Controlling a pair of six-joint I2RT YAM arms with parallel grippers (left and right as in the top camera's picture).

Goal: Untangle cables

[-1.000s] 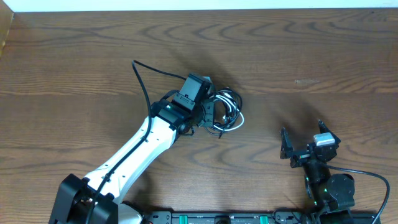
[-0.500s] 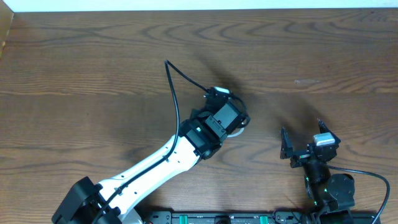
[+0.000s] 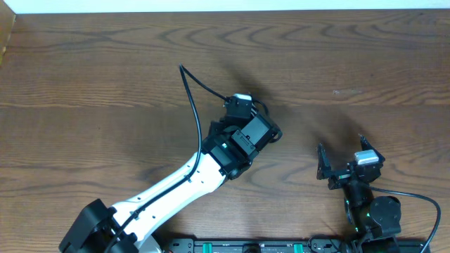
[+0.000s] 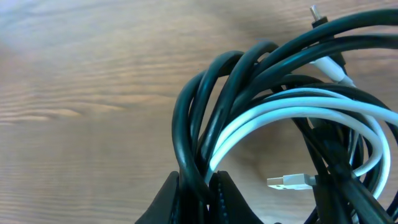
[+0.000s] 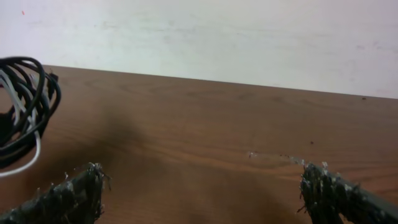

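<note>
The cables (image 4: 273, 118), several black cords and one white cord, form a tangled coil that fills the left wrist view. A white USB plug (image 4: 289, 182) sticks out inside the coil. My left gripper (image 4: 199, 196) is shut on black strands at the coil's lower edge. In the overhead view the left wrist (image 3: 246, 130) covers almost the whole bundle; only a bit of black cable (image 3: 262, 107) peeks out. The right wrist view shows the cables (image 5: 25, 106) at its far left. My right gripper (image 5: 202, 199) stands wide open and empty, well to the right of the bundle (image 3: 343, 167).
The brown wooden table (image 3: 105, 84) runs to a white wall at the back (image 5: 217, 37). The left arm's own thick black wire (image 3: 191, 91) arches up behind its wrist. The arm bases (image 3: 246, 246) sit along the front edge.
My left arm has swung to the right, turning the cable bundle nearly in place, then eased slightly back left. The bundle is now hidden under the wrist. The right arm has not moved.
</note>
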